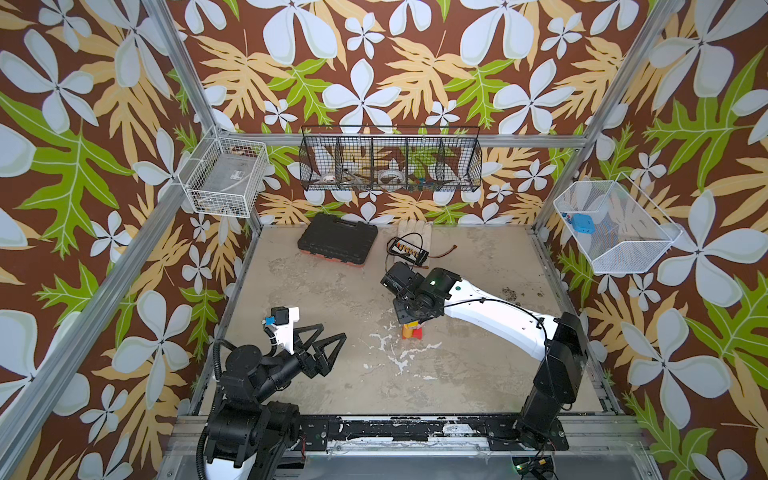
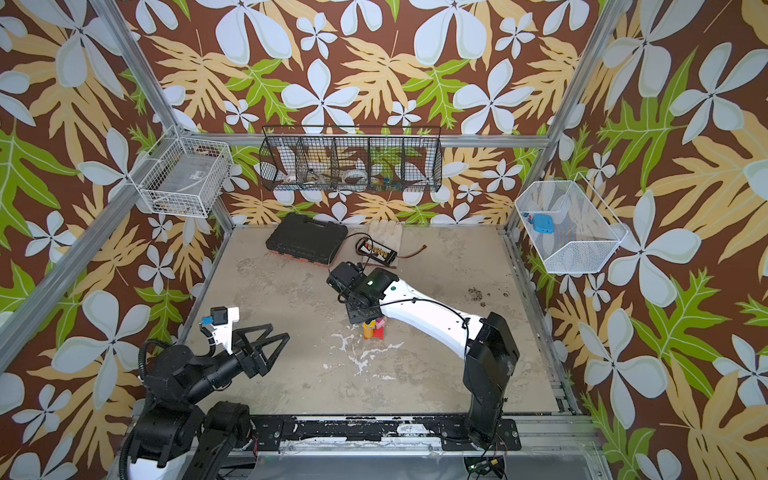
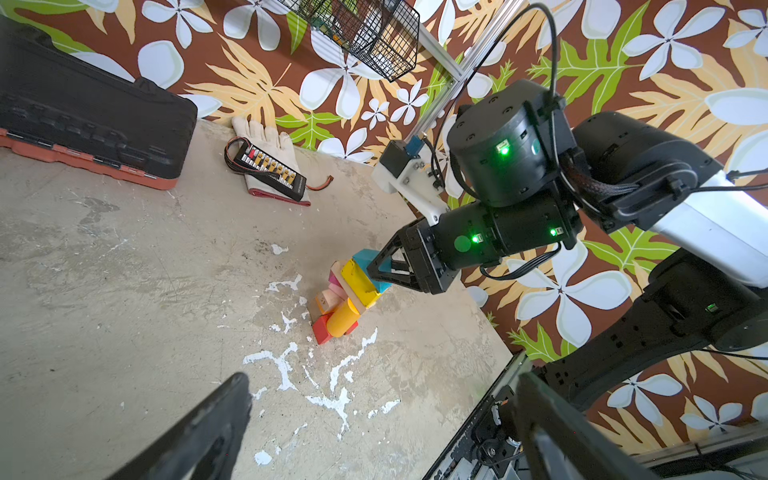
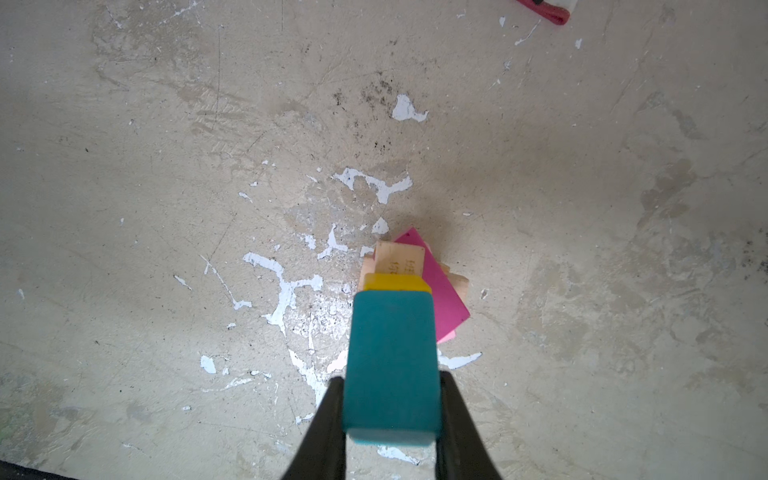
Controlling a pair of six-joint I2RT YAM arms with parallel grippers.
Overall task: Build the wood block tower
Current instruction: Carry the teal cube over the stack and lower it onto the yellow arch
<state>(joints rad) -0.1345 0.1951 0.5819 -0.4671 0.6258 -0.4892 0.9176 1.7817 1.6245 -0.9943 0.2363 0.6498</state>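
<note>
The tower (image 3: 345, 299) stands mid-table as a narrow stack: a red block (image 3: 322, 330) and an orange cylinder (image 3: 343, 319) at the base, then plain wood, pink and a yellow block (image 3: 359, 282). My right gripper (image 4: 392, 386) is shut on a teal block (image 4: 392, 361) at the top of the stack, resting on the yellow block (image 4: 395, 283). A magenta block (image 4: 440, 291) juts out lower down. In both top views the right wrist hides all but the tower's foot (image 1: 412, 331) (image 2: 372, 329). My left gripper (image 1: 333, 332) is open and empty, well left of the tower.
A black tool case (image 1: 337, 242) lies at the back, with a work glove and a small wired connector board (image 1: 409, 250) beside it. Wire baskets hang on the back wall (image 1: 390, 160) and both side walls. The front rail (image 1: 395, 430) borders the table.
</note>
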